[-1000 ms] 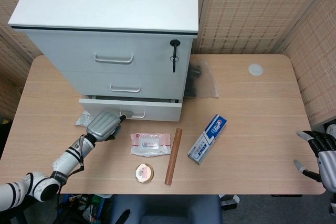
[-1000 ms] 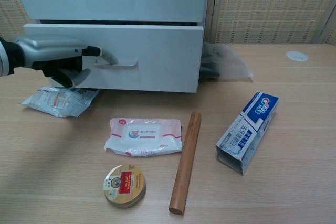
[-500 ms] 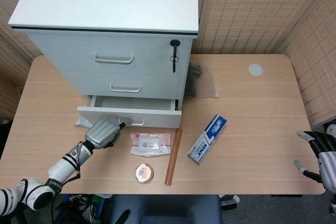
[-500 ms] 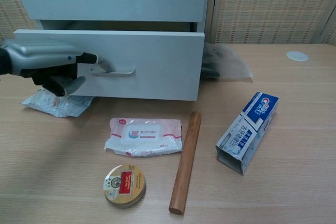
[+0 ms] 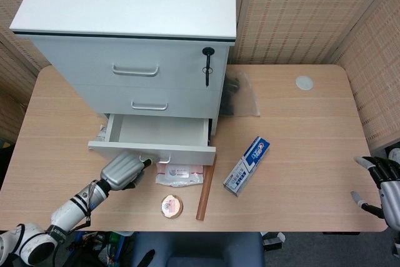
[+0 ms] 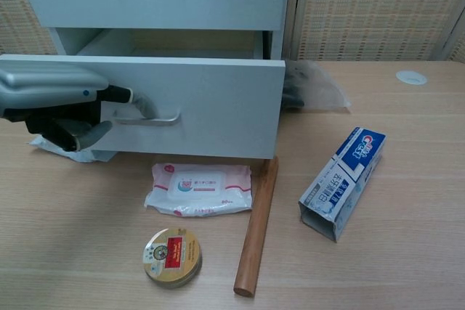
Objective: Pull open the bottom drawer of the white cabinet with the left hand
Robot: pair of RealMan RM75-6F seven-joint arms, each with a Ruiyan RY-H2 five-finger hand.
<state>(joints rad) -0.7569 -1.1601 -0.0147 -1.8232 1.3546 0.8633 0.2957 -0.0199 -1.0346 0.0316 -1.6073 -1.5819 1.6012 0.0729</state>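
Pulled further out, the bottom drawer point(image 5: 156, 130) looks empty, its long front crosswise; left hand point(image 6: 62, 103) hooks its handle point(image 6: 149, 115).

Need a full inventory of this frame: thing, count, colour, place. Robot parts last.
white cabinet: 1, white, back left of table, key in the top-drawer lock.
bottom drawer: 1, white, pulled open, inside looks empty.
table: 1, light wood.
wet wipes pack: 1, white and pink, in front of the drawer.
wooden rod: 1, brown, right of the wipes.
round tin: 1, gold and red, near front edge.
toothpaste box: 1, blue and white, right of the rod.
clear bag: 1, dark contents, right of cabinet.
foil packet: 1, mostly under the drawer front.
white disc: 1, back right.
left hand: silver and black, finger hooked on the drawer handle.
right hand: grey, off the table's right edge, fingers apart.
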